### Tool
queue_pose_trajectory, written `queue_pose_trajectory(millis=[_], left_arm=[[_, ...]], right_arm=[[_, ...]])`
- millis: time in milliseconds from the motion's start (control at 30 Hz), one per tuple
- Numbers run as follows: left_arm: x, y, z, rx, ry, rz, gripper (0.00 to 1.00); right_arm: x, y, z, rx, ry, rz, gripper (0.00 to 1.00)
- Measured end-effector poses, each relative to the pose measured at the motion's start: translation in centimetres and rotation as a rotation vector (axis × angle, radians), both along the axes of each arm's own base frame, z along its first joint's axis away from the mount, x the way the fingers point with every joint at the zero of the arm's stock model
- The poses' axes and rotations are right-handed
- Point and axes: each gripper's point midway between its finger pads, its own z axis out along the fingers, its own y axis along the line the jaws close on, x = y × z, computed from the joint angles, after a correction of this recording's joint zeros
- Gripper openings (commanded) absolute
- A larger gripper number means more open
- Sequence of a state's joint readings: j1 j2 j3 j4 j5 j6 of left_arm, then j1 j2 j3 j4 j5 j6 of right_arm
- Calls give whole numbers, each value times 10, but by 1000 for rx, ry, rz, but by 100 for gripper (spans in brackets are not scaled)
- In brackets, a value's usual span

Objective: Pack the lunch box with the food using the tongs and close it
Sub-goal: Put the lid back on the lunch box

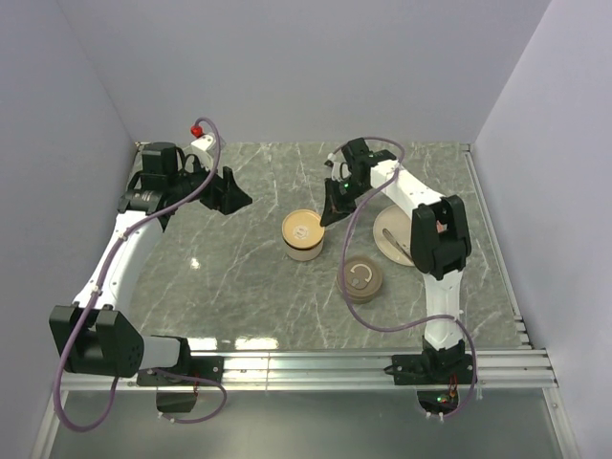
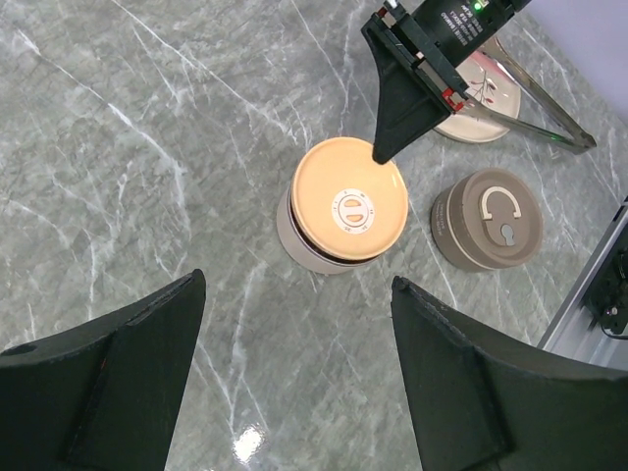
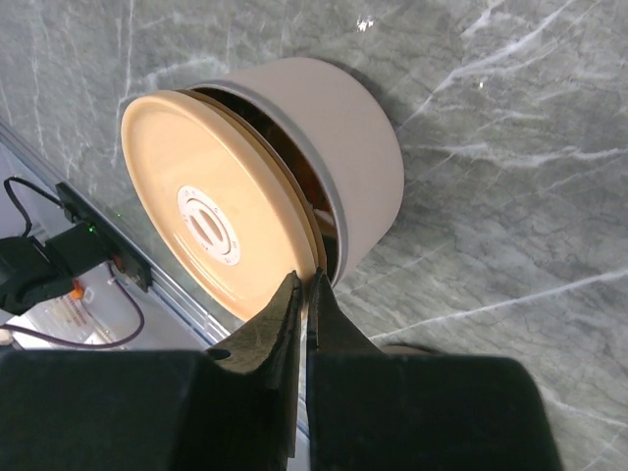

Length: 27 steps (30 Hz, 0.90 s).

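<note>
Two black fingers (image 2: 108, 383) of the left gripper (image 2: 296, 283) are seen nearest, spread wide above the counter (image 2: 118, 147) with nothing held between them. One lunch box (image 3: 363, 147) is set near the counter's middle. One cream lid (image 2: 350, 196) is laid askew on it, and a gap is shown at one side. What the box holds is hidden by the lid. The right gripper (image 3: 304, 287) is pressed fully together, with its tips at the lid's rim. One grey-brown round piece (image 2: 488, 218) is placed nearer the near edge. One plate (image 2: 479, 134) is set toward the right edge, and one pair of tongs (image 2: 581, 140) is laid across it.
</note>
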State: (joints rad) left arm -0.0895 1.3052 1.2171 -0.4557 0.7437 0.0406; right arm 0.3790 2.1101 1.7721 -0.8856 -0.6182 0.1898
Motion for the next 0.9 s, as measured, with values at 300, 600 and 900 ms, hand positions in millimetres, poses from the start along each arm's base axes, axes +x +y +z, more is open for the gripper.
queue_pose_trajectory(millis=[300, 600, 900], left_arm=[[2, -1, -5, -1, 13, -3, 82], [3, -1, -8, -1, 21, -5, 81], [2, -3, -9, -7, 30, -18, 80]], right_arm=[[1, 0, -10, -9, 22, 0, 0], [1, 0, -11, -10, 23, 0, 8], [0, 0, -11, -16, 21, 3, 42]])
